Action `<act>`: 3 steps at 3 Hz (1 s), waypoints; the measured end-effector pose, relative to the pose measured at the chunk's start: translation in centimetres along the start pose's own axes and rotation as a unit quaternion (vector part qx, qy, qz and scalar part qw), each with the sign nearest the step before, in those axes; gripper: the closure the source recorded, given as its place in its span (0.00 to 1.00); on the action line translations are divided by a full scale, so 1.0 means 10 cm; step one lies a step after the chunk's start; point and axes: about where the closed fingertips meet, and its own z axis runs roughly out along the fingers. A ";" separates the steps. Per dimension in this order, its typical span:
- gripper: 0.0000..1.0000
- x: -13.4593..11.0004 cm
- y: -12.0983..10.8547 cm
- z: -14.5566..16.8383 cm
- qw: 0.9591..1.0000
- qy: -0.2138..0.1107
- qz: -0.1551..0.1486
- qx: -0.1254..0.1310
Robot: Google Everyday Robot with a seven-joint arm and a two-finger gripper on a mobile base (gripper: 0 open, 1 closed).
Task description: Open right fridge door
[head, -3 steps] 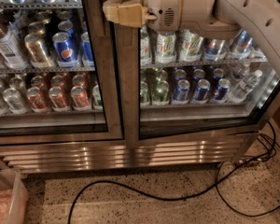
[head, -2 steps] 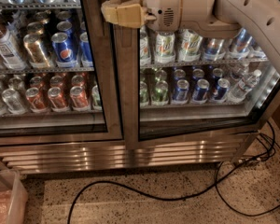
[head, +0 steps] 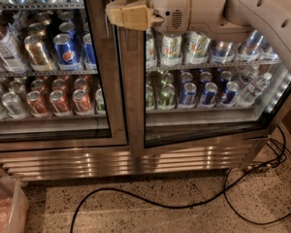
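Jaws on the gripper [head: 108,14]: clenched. Gripper sits high, in front of the steel strip where the two doors meet, tips pointing left.

Bin [head: 7,203] stands on the floor [head: 150,220], lower left. Left door [head: 117,81]: Pepsi and red cans behind the glass. Right door [head: 208,81] takes up the right half of the fridge [head: 126,161], its left frame right behind the gripper; whether it is ajar, cannot tell. Green and blue cans stand on its shelves. Arm [head: 262,13] runs from the gripper to the upper right. Black cable [head: 184,207] loops over the floor.
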 end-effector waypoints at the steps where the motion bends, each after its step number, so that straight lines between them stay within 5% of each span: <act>1: 1.00 0.00 0.00 -0.01 1.000 0.000 0.000 0.000; 3: 1.00 -0.01 0.10 -0.05 1.000 0.003 0.002 0.007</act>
